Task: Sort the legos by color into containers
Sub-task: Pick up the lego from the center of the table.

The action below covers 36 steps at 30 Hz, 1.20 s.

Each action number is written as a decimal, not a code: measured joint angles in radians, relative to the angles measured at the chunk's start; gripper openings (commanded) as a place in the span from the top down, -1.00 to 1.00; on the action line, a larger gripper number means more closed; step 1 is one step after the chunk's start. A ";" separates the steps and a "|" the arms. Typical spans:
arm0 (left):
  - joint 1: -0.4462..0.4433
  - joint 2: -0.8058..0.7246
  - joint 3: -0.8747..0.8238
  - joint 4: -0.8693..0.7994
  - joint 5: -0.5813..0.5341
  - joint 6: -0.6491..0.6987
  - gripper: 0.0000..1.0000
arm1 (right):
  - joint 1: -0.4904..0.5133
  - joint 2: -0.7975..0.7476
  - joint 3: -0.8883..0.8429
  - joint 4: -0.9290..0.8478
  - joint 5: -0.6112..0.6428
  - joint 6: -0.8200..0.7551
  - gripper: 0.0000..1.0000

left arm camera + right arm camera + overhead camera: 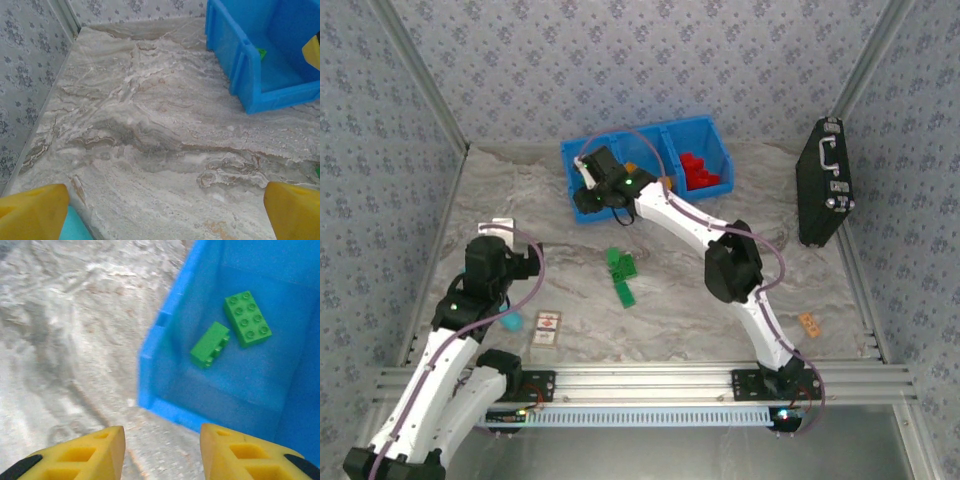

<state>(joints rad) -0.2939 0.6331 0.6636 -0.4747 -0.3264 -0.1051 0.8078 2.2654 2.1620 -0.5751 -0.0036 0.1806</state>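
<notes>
The blue bin (582, 205) stands at the back of the table with three compartments. Red legos (700, 172) fill its right one, and an orange piece (632, 167) peeks out of the middle one. Two green legos (247, 318) (210, 344) lie in the left compartment of the bin (165, 355). A few green legos (622, 272) sit loose mid-table. My right gripper (592, 188) (162, 450) hovers over the bin's near-left corner, open and empty. My left gripper (498, 232) (167, 212) is wide open over bare table at the left, the bin (250, 80) ahead of it.
A black case (825, 182) leans at the right wall. A light-blue cylinder (510, 322) and a printed card (547, 330) lie near the left arm. A small orange piece (808, 324) rests near the right front. Metal rails run along the table's sides.
</notes>
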 measured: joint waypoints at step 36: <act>-0.003 -0.103 -0.001 -0.029 0.000 -0.001 -1.00 | 0.038 -0.081 -0.346 -0.171 -0.038 0.450 -0.09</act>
<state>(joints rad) -0.2974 0.5301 0.6624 -0.5041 -0.3260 -0.1059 0.8459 2.1841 1.8160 -0.7456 -0.0414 0.6308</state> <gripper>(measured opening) 0.998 0.546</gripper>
